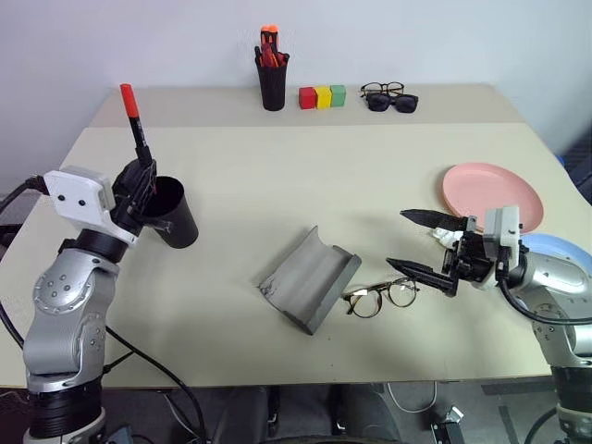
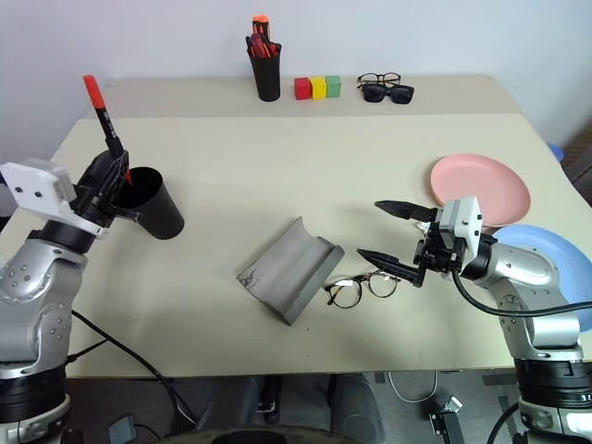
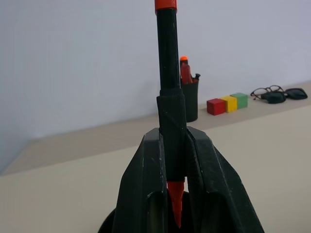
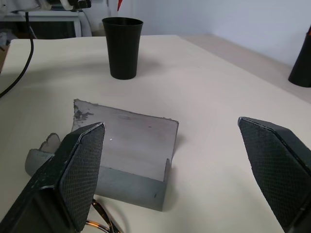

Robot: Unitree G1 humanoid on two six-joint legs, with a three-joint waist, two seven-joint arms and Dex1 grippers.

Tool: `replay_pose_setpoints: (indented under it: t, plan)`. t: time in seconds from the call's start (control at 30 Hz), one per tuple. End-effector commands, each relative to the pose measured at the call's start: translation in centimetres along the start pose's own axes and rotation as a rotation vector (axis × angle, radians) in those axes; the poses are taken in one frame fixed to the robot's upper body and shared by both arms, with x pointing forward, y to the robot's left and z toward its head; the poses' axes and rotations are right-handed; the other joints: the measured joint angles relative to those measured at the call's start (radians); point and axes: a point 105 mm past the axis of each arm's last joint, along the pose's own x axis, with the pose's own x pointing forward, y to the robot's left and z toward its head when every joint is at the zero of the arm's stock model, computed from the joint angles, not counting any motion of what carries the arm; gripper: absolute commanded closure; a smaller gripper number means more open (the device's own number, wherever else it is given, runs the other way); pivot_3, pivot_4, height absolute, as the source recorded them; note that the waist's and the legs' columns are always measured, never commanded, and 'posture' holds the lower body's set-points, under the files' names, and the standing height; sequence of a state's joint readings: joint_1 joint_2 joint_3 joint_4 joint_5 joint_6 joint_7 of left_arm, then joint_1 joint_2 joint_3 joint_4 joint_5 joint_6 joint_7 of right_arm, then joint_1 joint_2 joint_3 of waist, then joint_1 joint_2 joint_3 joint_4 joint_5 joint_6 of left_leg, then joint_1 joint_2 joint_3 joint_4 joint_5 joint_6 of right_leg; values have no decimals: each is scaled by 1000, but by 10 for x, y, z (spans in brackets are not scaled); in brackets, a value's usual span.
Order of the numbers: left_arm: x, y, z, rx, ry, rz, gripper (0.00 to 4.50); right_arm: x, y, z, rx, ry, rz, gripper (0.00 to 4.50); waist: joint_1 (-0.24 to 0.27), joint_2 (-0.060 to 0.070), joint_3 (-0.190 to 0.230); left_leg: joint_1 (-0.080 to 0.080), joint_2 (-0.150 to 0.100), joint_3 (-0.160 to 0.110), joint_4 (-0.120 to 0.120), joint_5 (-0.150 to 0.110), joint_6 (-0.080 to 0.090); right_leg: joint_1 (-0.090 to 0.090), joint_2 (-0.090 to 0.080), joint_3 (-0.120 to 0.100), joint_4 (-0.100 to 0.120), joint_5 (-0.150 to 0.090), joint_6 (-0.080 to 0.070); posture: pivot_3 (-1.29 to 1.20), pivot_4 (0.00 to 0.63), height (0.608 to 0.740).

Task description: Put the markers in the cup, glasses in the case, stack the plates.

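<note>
I count one marker (image 1: 135, 118), gripped in my left end effector (image 1: 139, 190), and one black cup (image 1: 174, 212) just beside it. One open grey case (image 1: 310, 277) and one pair of clear-lens glasses (image 1: 381, 296) lie near my right end effector (image 1: 421, 243). Two plates sit beyond it: one pink (image 1: 490, 193), one blue (image 1: 560, 247). Far across the counter (image 1: 277, 176): one pen pot (image 1: 272, 85), three blocks (image 1: 322, 96), two more pairs of spectacles (image 1: 389, 97).

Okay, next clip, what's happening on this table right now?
The left claw is shut on a marker with a red cap, holding it upright beside the rim of the black cup. The right claw is open, held just right of the glasses, which lie on the table next to the open grey case. The pink plate and the blue plate sit side by side, not stacked.
</note>
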State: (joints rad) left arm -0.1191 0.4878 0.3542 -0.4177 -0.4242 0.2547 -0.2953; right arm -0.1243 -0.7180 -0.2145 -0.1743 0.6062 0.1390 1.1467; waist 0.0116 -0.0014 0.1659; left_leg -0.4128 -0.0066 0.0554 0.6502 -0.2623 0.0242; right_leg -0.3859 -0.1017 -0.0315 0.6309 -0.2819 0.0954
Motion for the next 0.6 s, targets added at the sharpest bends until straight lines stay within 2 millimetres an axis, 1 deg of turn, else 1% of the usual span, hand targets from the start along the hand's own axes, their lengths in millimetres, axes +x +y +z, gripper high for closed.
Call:
replay_pose_setpoints:
  t: [0.03,0.2,0.37,0.4,0.47,0.5,0.57,0.6]
  plan:
    - [-2,3,6,29,-29,10,4472,-3,0,14,-47,-33,-7,0,0,0,0,0,0,0,0,0,0,0,0,0,0,0,0,0,150,740]
    - [-5,5,-2,34,-4,13,4472,-4,0,14,-47,-31,-11,0,0,0,0,0,0,0,0,0,0,0,0,0,0,0,0,0,150,740]
    - [-9,5,-7,24,15,4,2093,-5,0,14,-45,-28,-16,0,1,0,0,0,0,0,0,0,0,0,0,0,0,0,0,0,150,740]
    - [-9,5,-8,24,19,2,1513,-5,0,14,-45,-27,-17,0,1,0,0,0,0,0,0,0,0,0,0,0,0,0,0,0,150,740]
    - [-9,4,-8,26,22,-4,575,-6,0,14,-43,-25,-19,0,0,0,0,0,0,0,0,0,0,0,0,0,0,0,0,0,150,740]
    - [-9,3,-6,17,17,-11,14,-7,0,13,-38,-22,-24,0,0,0,0,0,0,0,0,0,0,0,0,0,0,0,0,0,150,740]
    - [-6,-1,0,-19,2,-31,14,-8,-2,11,-16,-9,-39,0,0,0,0,0,0,0,0,0,0,0,0,0,0,0,0,0,150,740]
    - [-2,-7,6,-45,-10,-67,14,-8,-4,10,-2,0,-54,0,1,0,0,0,0,0,0,0,0,0,0,0,0,0,0,0,150,740]
